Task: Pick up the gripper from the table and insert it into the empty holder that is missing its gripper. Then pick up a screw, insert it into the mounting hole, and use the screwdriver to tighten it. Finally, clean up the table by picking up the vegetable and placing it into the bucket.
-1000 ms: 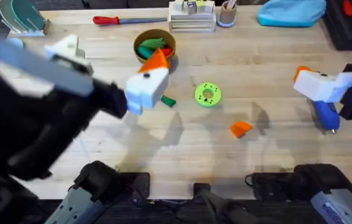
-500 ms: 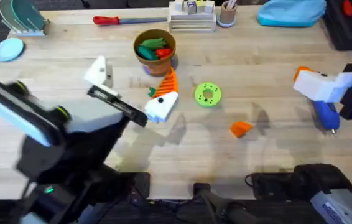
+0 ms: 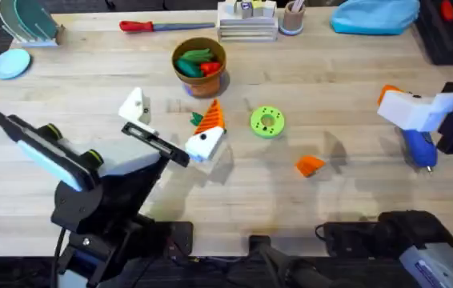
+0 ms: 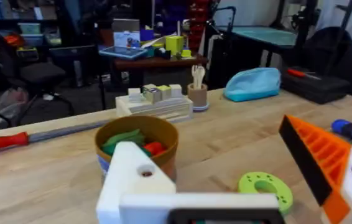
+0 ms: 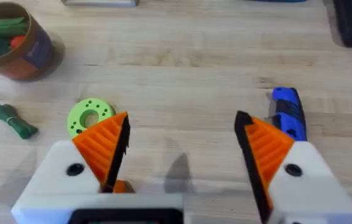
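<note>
Pale wooden worktop carries the bucket at 12 o'clock and the loose orange gripper right of centre. At its 10 o'clock, the left gripper has its fingers spread, empty, the holder lacking a pad. Beside it lies the vegetable. At 3 o'clock, the right gripper gapes above the screwdriver.

Lime-green disc mid-table; red-handled tool, perhaps a screwdriver, far edge

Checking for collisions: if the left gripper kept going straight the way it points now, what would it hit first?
Probably the bucket, standing straight beyond the left gripper; depth is hard to judge.
</note>
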Controlling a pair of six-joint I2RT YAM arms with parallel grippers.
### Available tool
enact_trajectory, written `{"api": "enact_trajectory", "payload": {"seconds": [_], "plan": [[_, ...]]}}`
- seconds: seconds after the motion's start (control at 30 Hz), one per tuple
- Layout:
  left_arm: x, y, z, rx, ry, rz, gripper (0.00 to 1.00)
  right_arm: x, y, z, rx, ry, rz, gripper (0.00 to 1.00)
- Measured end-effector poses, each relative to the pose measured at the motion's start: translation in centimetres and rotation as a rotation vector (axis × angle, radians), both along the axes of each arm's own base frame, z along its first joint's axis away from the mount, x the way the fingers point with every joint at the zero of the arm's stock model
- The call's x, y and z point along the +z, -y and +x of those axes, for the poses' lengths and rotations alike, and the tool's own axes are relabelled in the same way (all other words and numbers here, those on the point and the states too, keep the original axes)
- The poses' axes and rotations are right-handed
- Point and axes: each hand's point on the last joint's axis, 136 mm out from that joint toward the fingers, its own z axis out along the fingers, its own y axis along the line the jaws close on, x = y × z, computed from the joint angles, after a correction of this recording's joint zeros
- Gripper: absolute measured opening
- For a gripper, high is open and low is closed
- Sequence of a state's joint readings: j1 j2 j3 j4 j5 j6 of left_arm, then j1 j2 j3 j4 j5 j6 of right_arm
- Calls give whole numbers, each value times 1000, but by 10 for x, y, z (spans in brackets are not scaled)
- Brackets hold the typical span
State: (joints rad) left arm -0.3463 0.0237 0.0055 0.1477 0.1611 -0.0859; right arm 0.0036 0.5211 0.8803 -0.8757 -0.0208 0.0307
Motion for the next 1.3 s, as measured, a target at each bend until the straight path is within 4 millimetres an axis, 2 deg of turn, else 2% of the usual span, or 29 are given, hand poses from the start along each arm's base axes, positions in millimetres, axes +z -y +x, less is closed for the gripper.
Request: {"api": "enact_trajectory", "payload": {"seconds": [0.1,0.3,1.3], "plan": [[-4,-6,2,11,-14,10,993,0,0,0,0,0,0,992],[-45,-10,3,-5,-177,50,993,0,0,0,0,0,0,992],[-44,-6,0,-40,-176,50,993,0,0,0,0,0,0,992]]}}
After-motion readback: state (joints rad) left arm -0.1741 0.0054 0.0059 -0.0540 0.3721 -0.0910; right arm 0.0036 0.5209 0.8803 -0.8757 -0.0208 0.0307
